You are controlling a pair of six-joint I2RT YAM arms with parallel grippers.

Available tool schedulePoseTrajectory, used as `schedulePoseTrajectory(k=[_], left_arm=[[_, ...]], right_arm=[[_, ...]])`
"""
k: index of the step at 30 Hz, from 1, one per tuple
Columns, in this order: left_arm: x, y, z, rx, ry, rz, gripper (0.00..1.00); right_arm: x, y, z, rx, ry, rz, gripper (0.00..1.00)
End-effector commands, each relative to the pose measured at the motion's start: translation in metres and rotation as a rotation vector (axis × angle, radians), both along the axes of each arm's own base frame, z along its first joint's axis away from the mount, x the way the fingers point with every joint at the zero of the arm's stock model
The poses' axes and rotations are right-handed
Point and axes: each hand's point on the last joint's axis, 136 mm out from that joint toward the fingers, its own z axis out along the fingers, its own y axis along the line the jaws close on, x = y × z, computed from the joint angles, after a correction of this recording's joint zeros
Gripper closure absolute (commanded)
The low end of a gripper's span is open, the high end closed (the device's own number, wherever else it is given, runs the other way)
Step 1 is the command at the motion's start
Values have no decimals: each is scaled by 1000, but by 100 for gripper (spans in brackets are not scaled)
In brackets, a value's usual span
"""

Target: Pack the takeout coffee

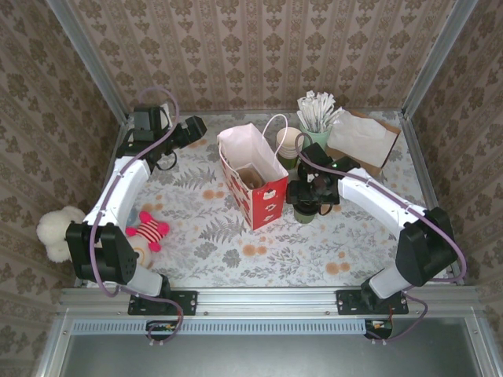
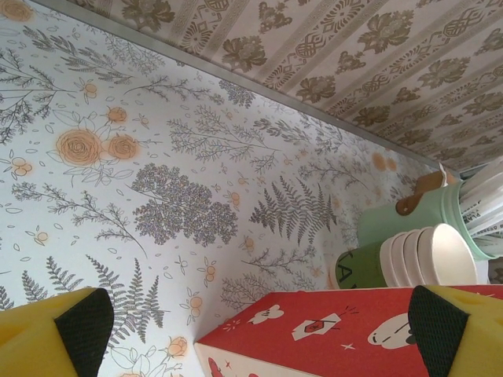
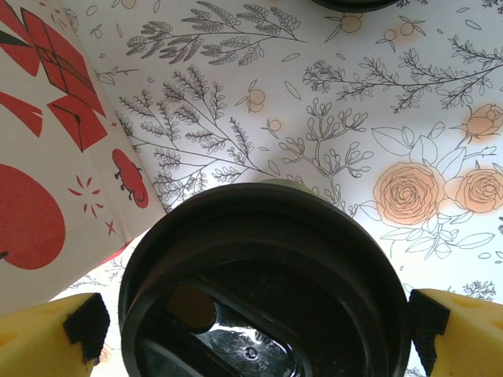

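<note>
My right hand (image 3: 257, 323), nearer one, wide open, empty, straddles upright coffee cup (image 3: 259, 259) directly beneath; bag (image 3: 47, 157) just left.

brown patterned wallpaper walls (image 1: 259, 47) enclose a floral-clothed table (image 1: 236, 259), evenly lit

The right tool (image 1: 313, 190) hovers over the takeout coffee (image 1: 305, 214), just beside the open red bag (image 1: 264, 198).
</note>
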Motion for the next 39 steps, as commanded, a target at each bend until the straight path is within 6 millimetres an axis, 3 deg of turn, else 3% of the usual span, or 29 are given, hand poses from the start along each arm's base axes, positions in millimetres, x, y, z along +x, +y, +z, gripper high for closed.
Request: schedulePoseTrajectory(k=[1,15,24,35,39], left_arm=[[0,0,-7,19,14,-9,0],[0,0,-9,18,23,-14,0],[1,-1,-13,13,36,-17,0],[2,-4,-6,5,19,-29,0],[4,-5,-7,2,22,-34,0]], right_arm=[[-4,-1,1,-18,29,-33,0],[-8,-6,-15,-148,74,-52,0],[-9,-6,-18,-142,67,-50,5],[-15,-10,-21,-158,92,-47,0],[-16,-9,-20,-152,92,-47,5]])
